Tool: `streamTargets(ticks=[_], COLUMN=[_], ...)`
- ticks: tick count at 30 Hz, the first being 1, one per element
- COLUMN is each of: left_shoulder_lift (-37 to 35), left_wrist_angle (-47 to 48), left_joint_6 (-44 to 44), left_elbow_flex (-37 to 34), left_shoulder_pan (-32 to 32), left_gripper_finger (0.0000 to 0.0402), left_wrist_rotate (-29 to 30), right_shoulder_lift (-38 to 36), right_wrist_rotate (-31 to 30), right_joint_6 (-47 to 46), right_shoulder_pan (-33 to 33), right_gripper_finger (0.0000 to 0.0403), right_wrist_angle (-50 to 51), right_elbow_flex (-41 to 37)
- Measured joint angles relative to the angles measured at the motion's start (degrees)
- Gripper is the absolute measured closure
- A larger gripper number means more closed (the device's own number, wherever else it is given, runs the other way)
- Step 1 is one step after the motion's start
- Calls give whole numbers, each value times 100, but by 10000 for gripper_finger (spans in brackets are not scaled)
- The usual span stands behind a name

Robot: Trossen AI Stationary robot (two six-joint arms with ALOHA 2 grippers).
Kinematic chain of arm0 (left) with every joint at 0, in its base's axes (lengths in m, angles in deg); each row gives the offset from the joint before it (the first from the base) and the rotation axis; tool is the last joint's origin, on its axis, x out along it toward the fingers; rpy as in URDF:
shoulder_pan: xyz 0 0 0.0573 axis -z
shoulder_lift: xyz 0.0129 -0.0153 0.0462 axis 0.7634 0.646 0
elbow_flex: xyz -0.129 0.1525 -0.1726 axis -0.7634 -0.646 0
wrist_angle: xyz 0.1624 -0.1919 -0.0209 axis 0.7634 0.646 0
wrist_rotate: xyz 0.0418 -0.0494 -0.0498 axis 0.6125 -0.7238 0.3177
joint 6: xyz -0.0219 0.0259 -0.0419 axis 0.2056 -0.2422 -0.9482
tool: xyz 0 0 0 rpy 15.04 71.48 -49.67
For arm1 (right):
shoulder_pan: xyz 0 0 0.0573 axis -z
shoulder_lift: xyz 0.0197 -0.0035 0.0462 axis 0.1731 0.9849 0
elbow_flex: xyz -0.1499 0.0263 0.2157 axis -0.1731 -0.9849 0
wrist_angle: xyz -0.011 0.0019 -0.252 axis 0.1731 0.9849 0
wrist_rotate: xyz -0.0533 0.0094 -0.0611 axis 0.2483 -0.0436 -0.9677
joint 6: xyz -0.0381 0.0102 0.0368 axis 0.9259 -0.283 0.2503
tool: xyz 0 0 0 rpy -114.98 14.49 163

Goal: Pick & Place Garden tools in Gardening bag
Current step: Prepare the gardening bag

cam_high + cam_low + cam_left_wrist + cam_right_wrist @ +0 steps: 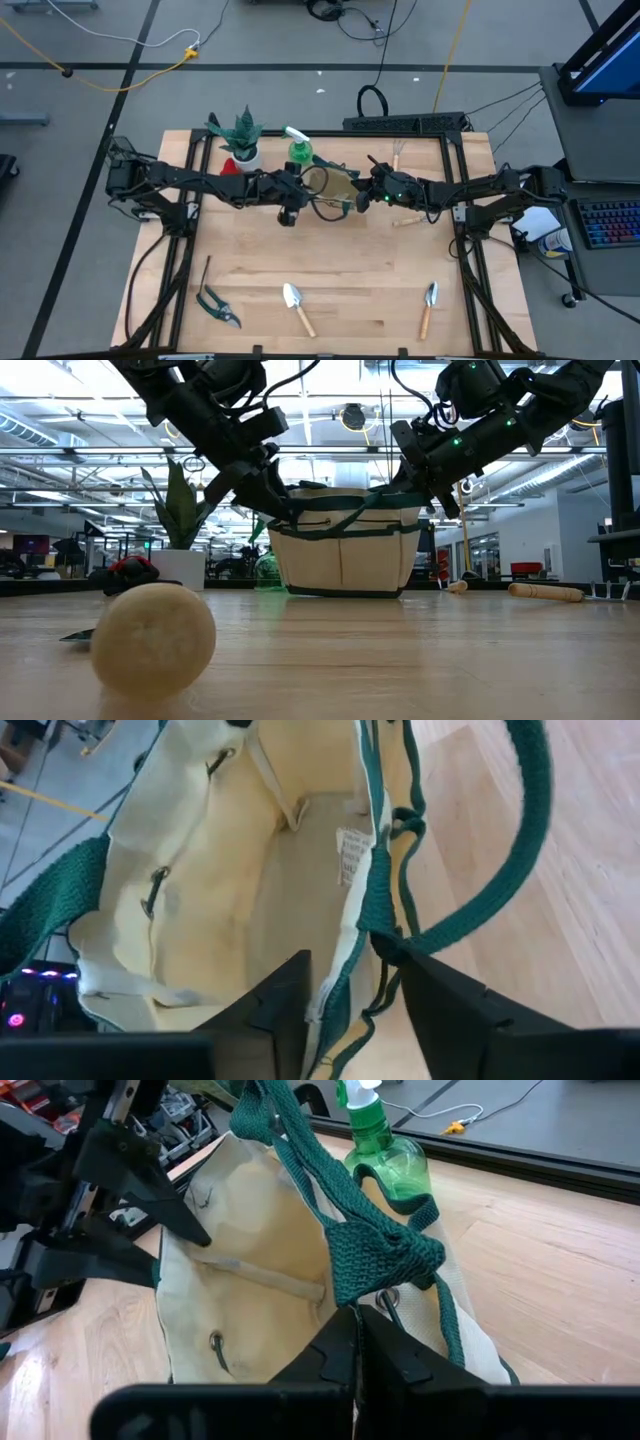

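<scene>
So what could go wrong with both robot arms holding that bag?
1. The left gripper has its fingers astride the gardening bag rim, not fully closed; the rim may slip out.
2. The right gripper, shut on the bag's edge, could pull the bag over.
3. The spray bottle stands right beside the bag and might get knocked.

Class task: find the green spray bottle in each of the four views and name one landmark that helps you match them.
High view: spray bottle at the table's far side, just behind the gardening bag.
Low view: a green glimpse at the bag's left base.
Left wrist view: not in it.
Right wrist view: upright beyond the bag's rim.
Shared landmark: the gardening bag.
</scene>
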Motion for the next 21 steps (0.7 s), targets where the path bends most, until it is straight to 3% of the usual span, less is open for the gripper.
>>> streamTargets(ticks=[10,17,21], left_shoulder_lift=[1,0,-8], left_wrist_angle=[-169,-169,-169], left_joint_6=[6,-2,-10], left_elbow_flex=[-2,-4,-4], left_shoulder_pan=[0,35,97], left_gripper_finger=[390,381,395], left_wrist_rotate=[3,-37,-173], right_shoulder_lift=[0,2,2], right_wrist_rotate=[-2,-7,-3], right_joint_6=[66,190,159], right_shoulder_pan=[0,0,0], right_gripper_finger=[399,399,399], right_wrist_angle=[1,-93,-227], right_elbow_flex=[0,-2,-5])
